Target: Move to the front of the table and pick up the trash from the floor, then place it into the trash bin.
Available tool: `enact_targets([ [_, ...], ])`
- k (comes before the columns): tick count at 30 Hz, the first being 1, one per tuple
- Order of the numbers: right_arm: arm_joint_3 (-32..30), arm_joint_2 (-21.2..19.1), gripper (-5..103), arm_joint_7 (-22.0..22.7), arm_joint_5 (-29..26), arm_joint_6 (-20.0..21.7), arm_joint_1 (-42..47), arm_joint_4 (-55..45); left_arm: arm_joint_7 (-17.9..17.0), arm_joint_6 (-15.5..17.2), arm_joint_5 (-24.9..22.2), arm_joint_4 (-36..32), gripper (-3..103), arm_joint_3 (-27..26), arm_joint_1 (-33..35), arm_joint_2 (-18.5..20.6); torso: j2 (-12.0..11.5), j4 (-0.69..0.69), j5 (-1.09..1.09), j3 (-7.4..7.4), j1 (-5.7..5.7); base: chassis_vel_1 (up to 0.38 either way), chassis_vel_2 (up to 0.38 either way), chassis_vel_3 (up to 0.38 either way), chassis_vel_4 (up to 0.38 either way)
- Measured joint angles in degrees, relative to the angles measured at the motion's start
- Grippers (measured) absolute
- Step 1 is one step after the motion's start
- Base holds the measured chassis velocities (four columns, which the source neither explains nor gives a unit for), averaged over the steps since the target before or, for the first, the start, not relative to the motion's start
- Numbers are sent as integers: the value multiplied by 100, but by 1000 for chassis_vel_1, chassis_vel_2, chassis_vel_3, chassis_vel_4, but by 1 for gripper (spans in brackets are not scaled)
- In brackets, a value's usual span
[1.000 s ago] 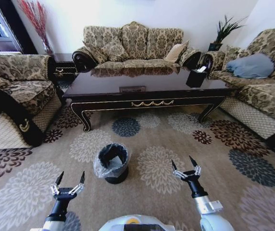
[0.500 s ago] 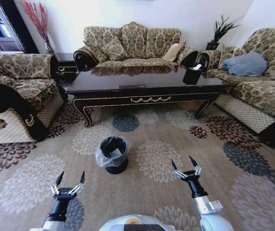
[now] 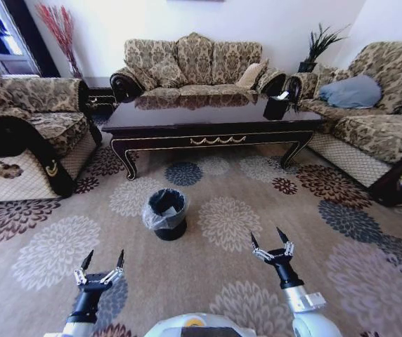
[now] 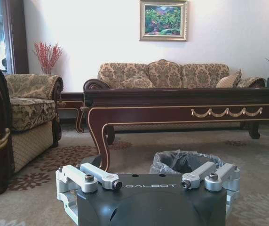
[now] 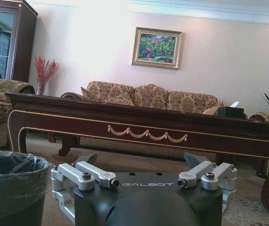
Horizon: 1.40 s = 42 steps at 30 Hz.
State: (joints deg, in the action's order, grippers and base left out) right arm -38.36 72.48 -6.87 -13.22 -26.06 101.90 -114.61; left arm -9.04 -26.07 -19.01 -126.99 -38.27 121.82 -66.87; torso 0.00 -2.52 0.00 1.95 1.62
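On the flowered carpet before the table (image 3: 211,116), the bin (image 3: 166,213) stands upright, mouth up, its grey bag liner crinkled over the rim, between the robot and the table's front edge. Something pale lies inside the bin; what it is cannot be told. No loose trash can be made out on the visible floor. Left gripper (image 3: 102,265) and right gripper (image 3: 272,242) hang low near the robot, well short of the bin, both with fingers spread wide and holding nothing. Judgement: such litter would be light and easily crushed, best pinched at its middle. The table's long axis runs side to side across the head view.
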Motion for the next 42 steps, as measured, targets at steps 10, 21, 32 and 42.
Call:
enact_targets([
  [10, 0, 0, 100, 0, 0, 0, 0, 0, 0, 0, 0, 0, 100, 0, 0, 0, 0, -1, 0, 0, 1, 171, -166, -177, 172],
  [21, 0, 0, 100, 0, 0, 0, 0, 0, 0, 0, 0, 0, 100, 0, 0, 0, 0, -1, 0, 0, 0, 178, -171, -180, 171],
  [32, 0, 0, 100, 0, 0, 0, 0, 0, 0, 0, 0, 0, 100, 0, 0, 0, 0, -2, 0, 0, 0, 179, -174, -183, 156],
  [42, 0, 0, 100, 0, 0, 0, 1, 0, 0, 0, 0, 0, 100, 0, 0, 0, 0, -1, 1, -1, 0, 185, -197, -182, 188],
])
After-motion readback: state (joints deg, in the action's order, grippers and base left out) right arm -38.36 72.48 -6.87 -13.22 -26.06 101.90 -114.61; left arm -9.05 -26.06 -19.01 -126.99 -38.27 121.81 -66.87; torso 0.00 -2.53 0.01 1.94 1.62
